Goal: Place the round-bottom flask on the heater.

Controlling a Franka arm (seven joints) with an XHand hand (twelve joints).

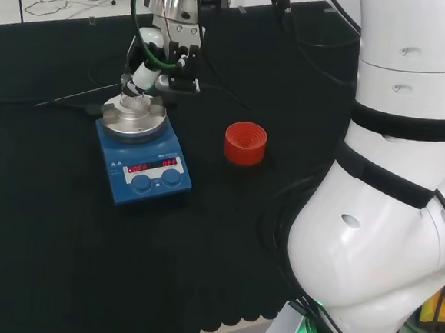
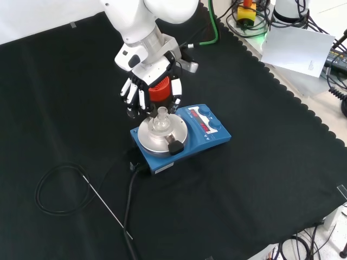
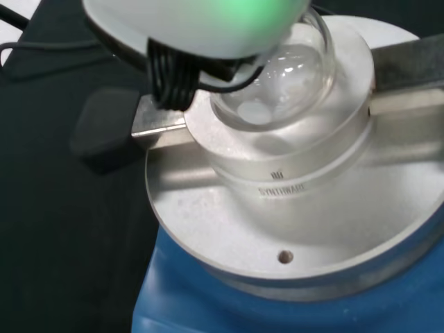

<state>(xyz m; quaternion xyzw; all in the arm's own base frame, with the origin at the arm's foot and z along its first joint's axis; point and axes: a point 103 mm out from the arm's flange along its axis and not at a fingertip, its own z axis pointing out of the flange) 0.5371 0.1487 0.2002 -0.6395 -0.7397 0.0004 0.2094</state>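
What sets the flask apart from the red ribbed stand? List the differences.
The round-bottom flask is clear glass; the red ribbed stand is opaque. The flask sits in the metal block of the heater; the stand rests on the black cloth. The hand is at the flask; the stand is apart from it.

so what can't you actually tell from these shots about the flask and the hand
- Grip on the flask: front view, hand sits behind it; contact unclear.
- Flask in the head view: partly hidden by the hand.
- Flask neck: wrist view, blurred white part covers it.
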